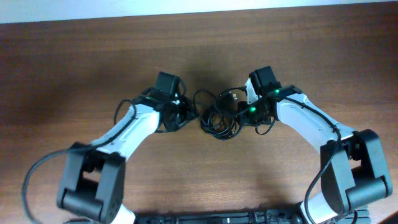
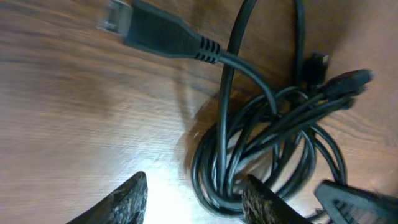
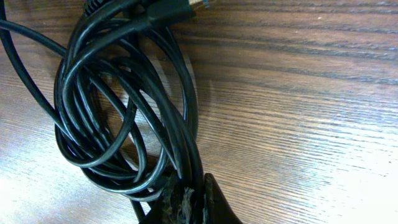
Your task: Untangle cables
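Observation:
A tangle of black cables [image 1: 219,118] lies on the wooden table between my two grippers. In the left wrist view the coil [image 2: 261,155] has a large black plug [image 2: 163,34] stretched out to the upper left and smaller plugs [image 2: 348,81] at the right. My left gripper [image 2: 199,200] is open, and the coil's lower loops lie beyond its fingertips. In the right wrist view my right gripper [image 3: 189,200] is shut on several strands at the bottom of the coil [image 3: 112,106]. A gold-tipped plug [image 3: 180,9] shows at the top.
The brown wooden table [image 1: 199,56] runs to a pale edge at the far side. Both arms [image 1: 134,127] [image 1: 308,121] reach in from the near side and meet at the middle. The right gripper's body shows at the lower right of the left wrist view [image 2: 357,199].

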Robot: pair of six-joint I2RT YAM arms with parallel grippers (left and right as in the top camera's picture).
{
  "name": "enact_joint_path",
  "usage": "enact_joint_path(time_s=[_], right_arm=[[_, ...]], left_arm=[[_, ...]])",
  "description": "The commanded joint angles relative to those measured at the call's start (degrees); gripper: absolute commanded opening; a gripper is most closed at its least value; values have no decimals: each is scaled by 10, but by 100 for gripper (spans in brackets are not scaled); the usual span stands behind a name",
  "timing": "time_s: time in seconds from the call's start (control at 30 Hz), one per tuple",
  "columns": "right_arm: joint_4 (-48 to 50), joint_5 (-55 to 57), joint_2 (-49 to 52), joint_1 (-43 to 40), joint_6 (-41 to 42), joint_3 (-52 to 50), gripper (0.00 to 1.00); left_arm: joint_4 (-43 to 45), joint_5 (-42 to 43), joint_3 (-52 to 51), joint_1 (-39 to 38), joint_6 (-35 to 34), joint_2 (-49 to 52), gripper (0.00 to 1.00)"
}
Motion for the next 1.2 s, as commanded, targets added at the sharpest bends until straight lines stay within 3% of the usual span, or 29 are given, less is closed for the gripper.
enact_joint_path(time_s=[0.0, 0.3, 0.63, 0.83, 0.93, 1.17], right_arm=[[1, 9, 0, -2, 1, -2, 4], [1, 9, 0, -2, 1, -2, 4], [1, 9, 0, -2, 1, -2, 4], [-1, 9, 0, -2, 1, -2, 4], [-1, 9, 0, -2, 1, -2, 4], [-19, 37, 0, -2, 1, -2, 4]], left_arm=[[31, 9, 1, -23, -36, 39, 45], [144, 9, 1, -44, -48, 82, 40], [123, -2, 1, -78, -48, 82, 30], [123, -4, 1, -83, -48, 82, 14], [123, -4, 1, -83, -47, 82, 0], [125, 48, 3, -42, -45, 61, 0]])
